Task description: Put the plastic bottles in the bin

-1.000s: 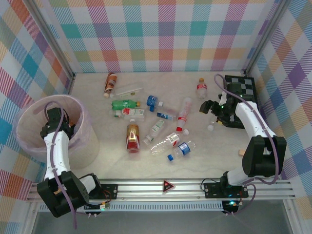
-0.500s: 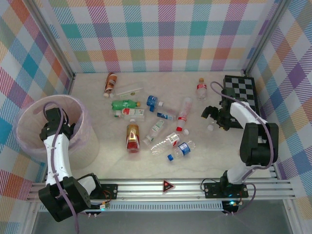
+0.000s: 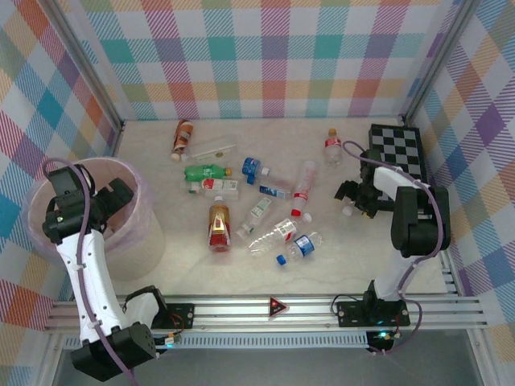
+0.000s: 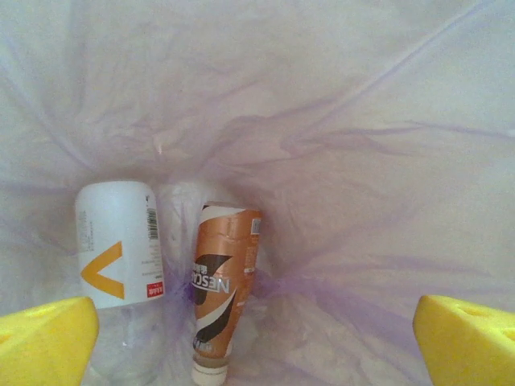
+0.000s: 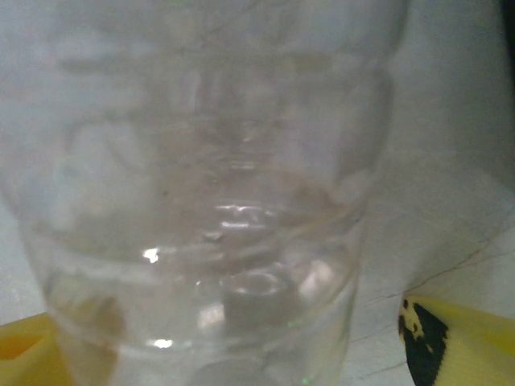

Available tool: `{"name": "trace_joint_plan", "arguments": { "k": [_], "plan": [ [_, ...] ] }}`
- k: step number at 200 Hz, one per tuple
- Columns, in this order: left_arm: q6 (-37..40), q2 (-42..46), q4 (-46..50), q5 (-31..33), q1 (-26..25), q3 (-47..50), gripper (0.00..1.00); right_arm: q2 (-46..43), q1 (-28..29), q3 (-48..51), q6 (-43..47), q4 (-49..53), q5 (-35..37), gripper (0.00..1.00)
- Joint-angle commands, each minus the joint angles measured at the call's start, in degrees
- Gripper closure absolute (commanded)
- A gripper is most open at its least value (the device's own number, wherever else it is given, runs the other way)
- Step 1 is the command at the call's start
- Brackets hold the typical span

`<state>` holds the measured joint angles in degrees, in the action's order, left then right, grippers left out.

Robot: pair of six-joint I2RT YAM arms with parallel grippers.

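Left arm lifted higher above large round translucent pink-lilac bin [image 3: 143,233] at tabletop left edge; right arm folded in closer.
Left pincer [image 4: 257,338]: wide open, empty; white bottle with yellow mark [image 4: 119,257] and brown-labelled bottle [image 4: 225,281] lie in bin below.
Right pincer [image 3: 348,193]: open around small clear plastic bottle [image 5: 217,201] near tabletop right edge; one fingertip [image 5: 459,338] apart from it.
Advice: centre bottle, close gently, thin wall probably slips or buckles.

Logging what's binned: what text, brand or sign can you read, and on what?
"NESC", upside down, rest hidden: brown bottle in the bin.
Yellow chevron, no letters; barcode and red tag too small: white bottle.
Red triangle sign on the rail: symbol unreadable.
Labels of bottles on the table: too small.
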<state>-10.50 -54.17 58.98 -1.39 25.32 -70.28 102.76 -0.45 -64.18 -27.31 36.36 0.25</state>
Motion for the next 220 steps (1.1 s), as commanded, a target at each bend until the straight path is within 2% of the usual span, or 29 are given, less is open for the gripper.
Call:
{"name": "trace_joint_plan", "arguments": {
  "k": [1,37,61,117,150,164,174,198,220],
  "plan": [
    [1.37,1.42,5.67,0.49,0.46,-4.91,0.01,1.77,-0.37,-2.06,0.41,-1.89,0.13,0.18],
    [-0.46,4.51,9.39,-0.30,-0.51,-14.64,0.05,1.49,-0.37,-2.18,1.27,-0.81,-0.69,0.35],
    [-4.33,6.17,7.49,-10.29,-0.77,-17.30,0.08,0.05,-0.39,-2.06,1.86,-0.14,-2.05,0.42],
    [-12.90,9.55,-0.31,-20.68,-1.14,-12.12,0.12,-7.73,-0.23,-3.11,3.27,3.31,-8.33,0.49],
    [-16.37,9.30,-4.86,-22.96,-4.67,-8.98,0.14,-13.31,-0.09,-3.56,3.91,5.49,-10.72,0.53],
    [-17.05,8.17,-6.70,-21.55,-8.34,-7.78,0.14,-14.89,0.00,-3.97,4.48,6.72,-12.15,0.54],
    [-17.27,6.99,-7.97,-19.22,-13.04,-7.08,0.14,-16.16,0.15,-4.19,4.93,7.43,-13.36,0.55],
    [-18.54,3.37,-12.41,-12.46,-25.96,-5.68,0.13,-19.32,1.34,-4.67,6.50,8.46,-17.13,0.56],
    [-19.19,-1.98,-16.74,-5.89,-39.01,-6.07,0.13,-22.79,3.41,-5.24,8.31,7.90,-23.44,0.57]
  ]
}}
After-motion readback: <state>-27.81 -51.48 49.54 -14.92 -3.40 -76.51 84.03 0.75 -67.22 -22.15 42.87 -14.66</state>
